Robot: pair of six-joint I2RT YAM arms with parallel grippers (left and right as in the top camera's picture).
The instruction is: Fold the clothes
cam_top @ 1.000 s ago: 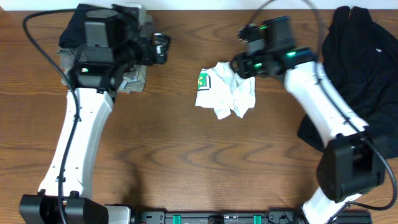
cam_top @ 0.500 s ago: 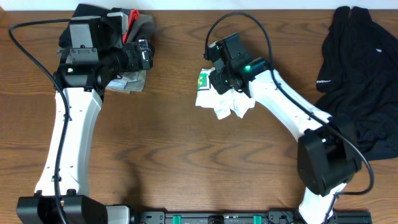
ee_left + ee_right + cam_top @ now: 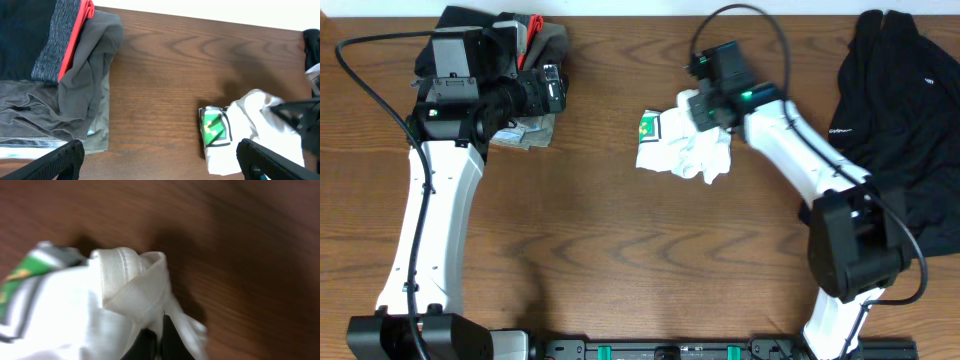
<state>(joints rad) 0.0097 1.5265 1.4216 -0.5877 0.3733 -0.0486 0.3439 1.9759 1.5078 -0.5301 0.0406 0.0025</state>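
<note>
A crumpled white shirt (image 3: 682,150) with a green print lies on the table's middle; it also shows in the left wrist view (image 3: 245,130) and the right wrist view (image 3: 100,310). My right gripper (image 3: 698,112) is shut on a fold of the white shirt (image 3: 157,335) at its upper right edge and lifts it a little. My left gripper (image 3: 552,88) is open and empty, its fingers (image 3: 55,162) wide apart, next to a pile of folded grey and dark clothes (image 3: 505,60) at the back left.
A heap of black clothes (image 3: 895,110) lies at the right side of the table. The folded pile in the left wrist view (image 3: 55,75) has a grey garment and a red-edged one on top.
My right gripper went to the white shirt, closed on its upper right edge, and has pulled it up and right. The left arm has barely moved in the last half second.
</note>
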